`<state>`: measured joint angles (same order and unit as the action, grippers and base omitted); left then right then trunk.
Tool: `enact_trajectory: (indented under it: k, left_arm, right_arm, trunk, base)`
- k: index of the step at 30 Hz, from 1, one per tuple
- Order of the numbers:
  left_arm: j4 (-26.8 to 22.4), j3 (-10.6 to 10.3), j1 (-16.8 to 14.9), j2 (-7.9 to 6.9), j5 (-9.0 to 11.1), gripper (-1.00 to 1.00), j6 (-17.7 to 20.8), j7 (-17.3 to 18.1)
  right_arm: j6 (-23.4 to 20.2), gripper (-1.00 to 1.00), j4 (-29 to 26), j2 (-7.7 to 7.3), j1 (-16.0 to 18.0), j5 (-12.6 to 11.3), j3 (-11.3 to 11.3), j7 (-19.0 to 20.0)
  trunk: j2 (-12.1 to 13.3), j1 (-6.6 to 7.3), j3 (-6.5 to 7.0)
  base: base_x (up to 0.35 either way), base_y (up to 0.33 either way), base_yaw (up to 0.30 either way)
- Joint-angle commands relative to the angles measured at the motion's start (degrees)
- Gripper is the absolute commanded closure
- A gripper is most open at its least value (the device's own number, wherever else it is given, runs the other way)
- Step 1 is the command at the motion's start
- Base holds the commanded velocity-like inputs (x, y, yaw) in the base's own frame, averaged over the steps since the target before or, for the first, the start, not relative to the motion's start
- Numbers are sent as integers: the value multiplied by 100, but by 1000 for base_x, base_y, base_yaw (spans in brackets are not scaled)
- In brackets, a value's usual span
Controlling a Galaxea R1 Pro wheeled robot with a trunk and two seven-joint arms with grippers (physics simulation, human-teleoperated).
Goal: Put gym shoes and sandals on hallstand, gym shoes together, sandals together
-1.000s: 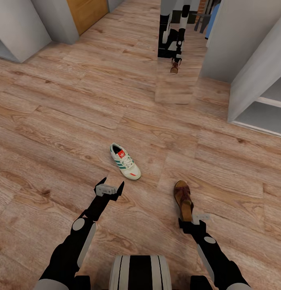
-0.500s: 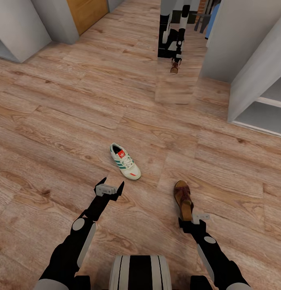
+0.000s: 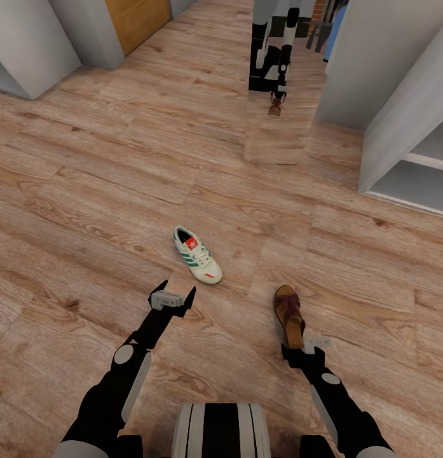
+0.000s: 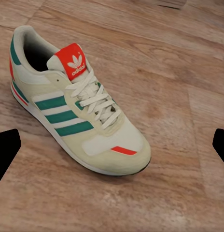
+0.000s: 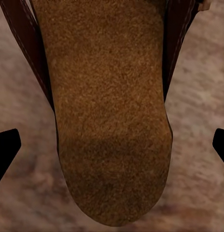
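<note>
**A:** So where's it at? Left hand (image 3: 173, 299) is low over the floor (image 3: 88, 210) with its fingers spread wide, nothing in it. The sneaker (image 3: 197, 254) sits just ahead of it, a bit off to the right, not touching. On the left wrist view the sneaker (image 4: 78, 104) lies at a slant, mostly beyond the two dark fingertips (image 4: 6, 150).

**B:** And the right hand (image 3: 304, 343) is down at the heel end of the sandal (image 3: 290, 313). On its wrist view the fingertips (image 5: 6, 150) sit wide on both sides of the sandal (image 5: 109, 111), so open, not clamped yet as far as I can see.

**A:** I'd call this the pre-grab step for both. Nothing lifted, nothing on the rack.

**B:** Next move probably needs the left hand to go forward and down over the sneaker's middle, and the right to close across the sole.

**A:** Sneaker's cream with green stripes, red tongue, upright on its sole. Sandal's dark brown with a fuzzy tan footbed, toe pointing away from the robot.
</note>
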<state>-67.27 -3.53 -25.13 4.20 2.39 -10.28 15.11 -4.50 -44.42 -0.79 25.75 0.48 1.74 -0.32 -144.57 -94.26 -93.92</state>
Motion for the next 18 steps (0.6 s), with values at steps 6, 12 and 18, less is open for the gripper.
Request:
enact_trajectory:
  k: [6, 12, 18]
  left_arm:
    - [1, 3, -1, 2, 25, -100, -9, 27]
    - [-4, 2, 0, 2, 25, -100, -6, 27]
    - [-10, 2, -1, 2, 25, -100, -2, 27]
  right_arm:
    - [-34, -100, -10, 0, 3, 5, 1, -3]
    - [-34, -100, -13, 0, 7, 5, 1, -3]
    - [-34, -100, -19, 0, 8, 5, 1, -3]
  trunk:
    - [-1, 1, -3]
    - [-4, -4, -47]
    - [-12, -20, -180]
  base:
    - [0, 0, 0]
    - [0, 0, 0]
    - [0, 0, 0]
